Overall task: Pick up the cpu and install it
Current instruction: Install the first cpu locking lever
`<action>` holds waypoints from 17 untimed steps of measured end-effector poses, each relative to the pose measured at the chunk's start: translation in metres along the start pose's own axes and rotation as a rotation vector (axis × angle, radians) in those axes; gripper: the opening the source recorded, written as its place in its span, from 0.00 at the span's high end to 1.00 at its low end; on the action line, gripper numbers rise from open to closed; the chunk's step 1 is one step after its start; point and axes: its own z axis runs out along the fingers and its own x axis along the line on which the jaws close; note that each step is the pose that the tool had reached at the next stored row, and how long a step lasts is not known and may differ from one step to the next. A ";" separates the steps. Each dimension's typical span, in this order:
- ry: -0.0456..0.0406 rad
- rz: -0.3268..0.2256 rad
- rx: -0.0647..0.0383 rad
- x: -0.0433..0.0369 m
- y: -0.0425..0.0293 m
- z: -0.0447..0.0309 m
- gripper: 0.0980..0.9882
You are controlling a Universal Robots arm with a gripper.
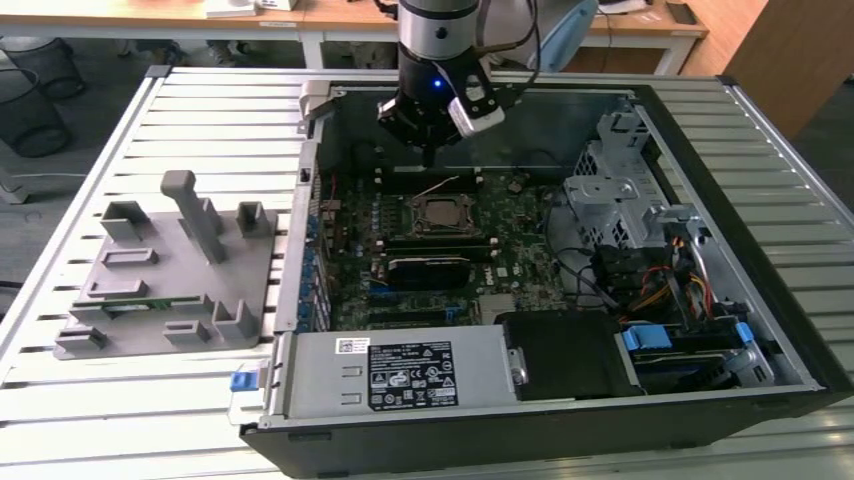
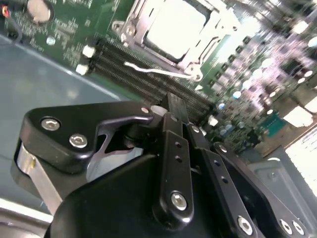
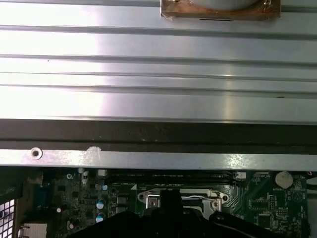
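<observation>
Gripper (image 1: 427,150): fingers drawn together, holding nothing, hanging over the open computer case (image 1: 747,300).
Cpu (image 2: 176,27): seated in the socket (image 1: 441,213) on the motherboard, just below and ahead of the fingertips.

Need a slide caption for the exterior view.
Tool poised over the open computer case, just behind the cpu seated in its socket.
</observation>
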 end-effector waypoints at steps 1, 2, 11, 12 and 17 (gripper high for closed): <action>-0.0003 0.000 0.000 0.0000 -0.0004 0.0002 0.99; -0.0012 0.000 0.000 0.0000 -0.0008 0.0004 0.99; -0.0062 -0.001 0.003 -0.0042 -0.0024 0.0104 0.99; -0.0061 -0.001 0.003 -0.0052 -0.0025 0.0111 0.99; -0.0125 -0.002 0.011 -0.0067 -0.0028 0.0139 0.99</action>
